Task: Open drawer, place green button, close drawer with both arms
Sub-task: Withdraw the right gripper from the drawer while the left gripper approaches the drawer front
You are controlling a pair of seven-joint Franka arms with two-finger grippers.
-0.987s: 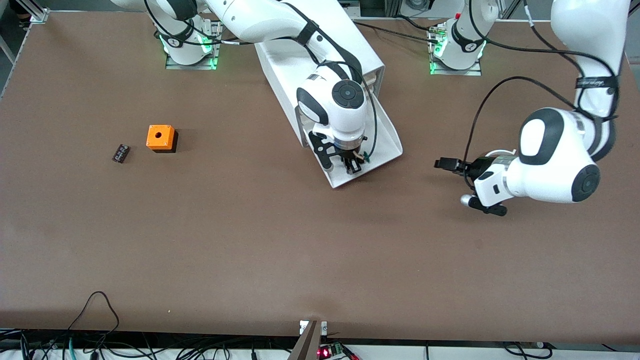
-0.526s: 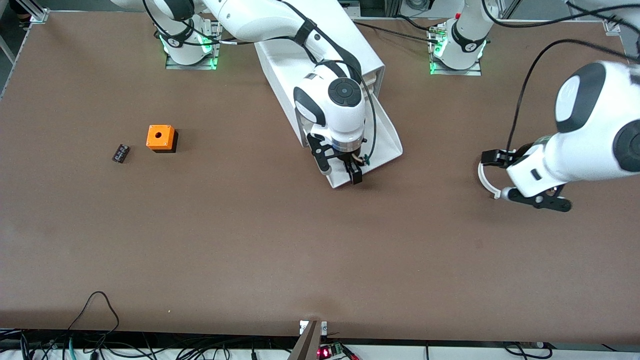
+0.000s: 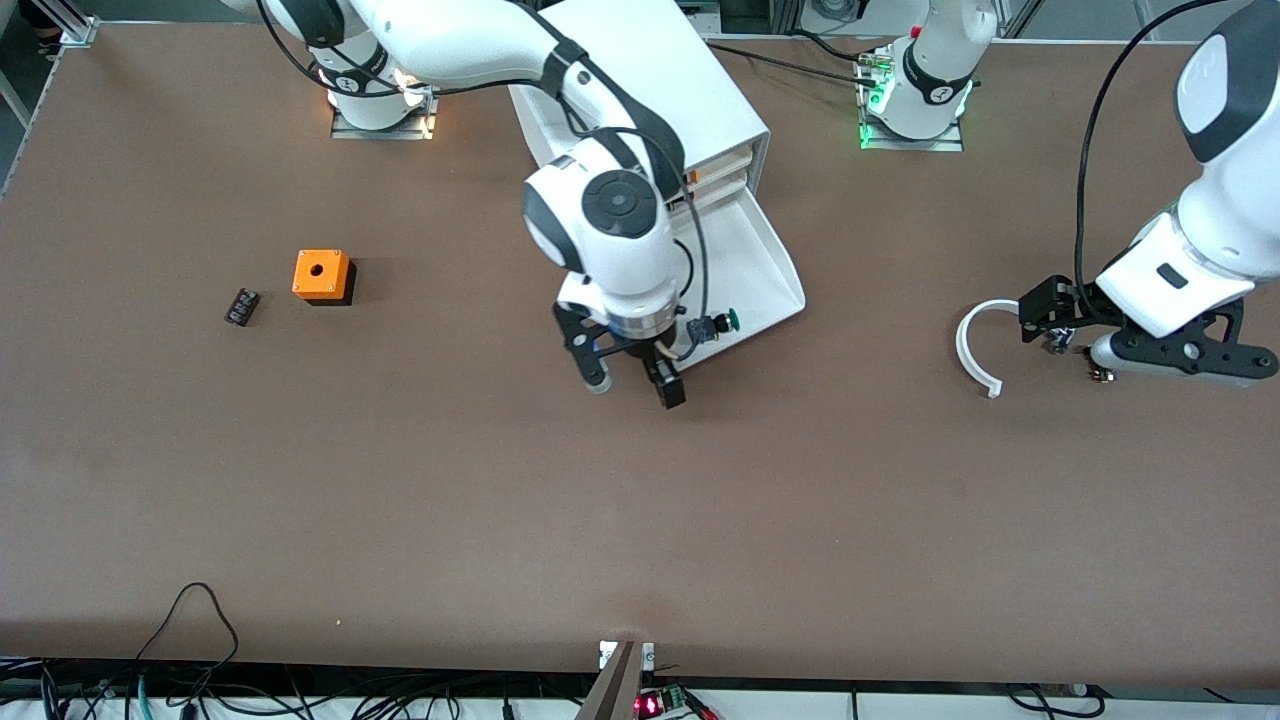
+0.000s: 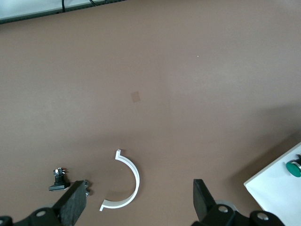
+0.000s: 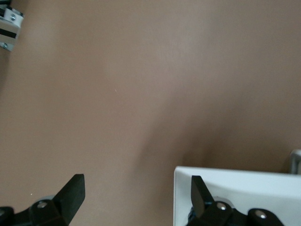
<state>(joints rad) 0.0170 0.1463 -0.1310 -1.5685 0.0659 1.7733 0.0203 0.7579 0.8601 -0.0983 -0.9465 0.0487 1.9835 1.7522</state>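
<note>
My left pincer hung with its fingers spread wide over the brown worktop. A white curved strip lay between them; a small black part lay beside it. The button, on its side, rested in the drawer.

Matt brown table; smooth white plastic-looking drawer; glossy green-capped button; glossy white arm shells, matt black right gripper fingers
</note>
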